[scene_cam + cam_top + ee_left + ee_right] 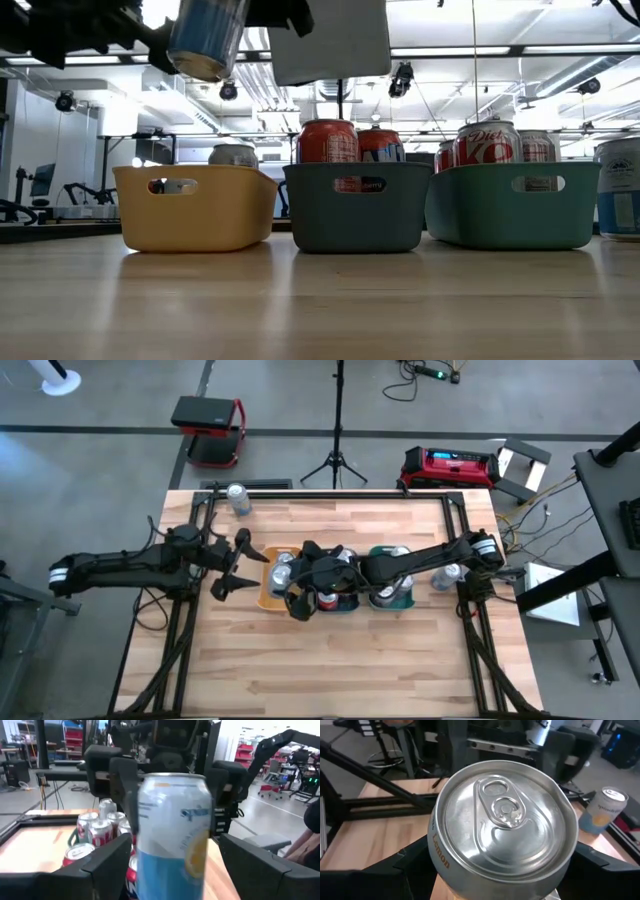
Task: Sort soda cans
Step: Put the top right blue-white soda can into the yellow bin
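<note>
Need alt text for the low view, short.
A blue soda can hangs tilted in the air above the yellow bin, held from above by a dark gripper. Beside it on the wooden table stand a dark teal bin and a green bin, both holding red cans.

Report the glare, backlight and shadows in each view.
High view: even light, no glare on the table; the left gripper waits open beside the yellow tray. Low view: ceiling lights backlight the lemon soda can that the right gripper holds above that tray. Left wrist view: washed-out brightness behind the can. Right wrist view: its silver top glints softly.
</note>
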You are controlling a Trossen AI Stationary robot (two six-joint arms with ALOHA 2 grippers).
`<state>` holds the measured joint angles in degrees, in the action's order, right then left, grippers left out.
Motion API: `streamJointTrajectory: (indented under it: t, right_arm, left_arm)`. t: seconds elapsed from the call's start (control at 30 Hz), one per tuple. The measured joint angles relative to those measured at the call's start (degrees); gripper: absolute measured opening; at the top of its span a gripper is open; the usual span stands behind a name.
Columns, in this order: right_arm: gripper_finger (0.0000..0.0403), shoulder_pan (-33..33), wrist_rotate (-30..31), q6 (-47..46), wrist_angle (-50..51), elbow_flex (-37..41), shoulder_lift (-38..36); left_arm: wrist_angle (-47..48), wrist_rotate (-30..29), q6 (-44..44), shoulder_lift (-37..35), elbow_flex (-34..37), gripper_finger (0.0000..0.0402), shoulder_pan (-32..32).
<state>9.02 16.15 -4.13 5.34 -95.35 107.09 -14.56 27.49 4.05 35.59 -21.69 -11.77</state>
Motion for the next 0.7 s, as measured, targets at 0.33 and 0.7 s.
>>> streamJointTrajectory:
  t: [0.33, 0.7]
  right_arm:
    - [0.0301, -0.02, -1.10, 2.15, 1.81, 0.15, 0.22]
    - [0.0299, -0.15, -1.06, 0.73, 1.64, 0.58, 0.24]
  left_arm:
    - [-8.19, 0.07, -2.04, 5.91, 0.00, 0.0349, 0.00]
    - [-9.04, 0.09, -2.22, 7.38, -0.01, 0.0349, 0.00]
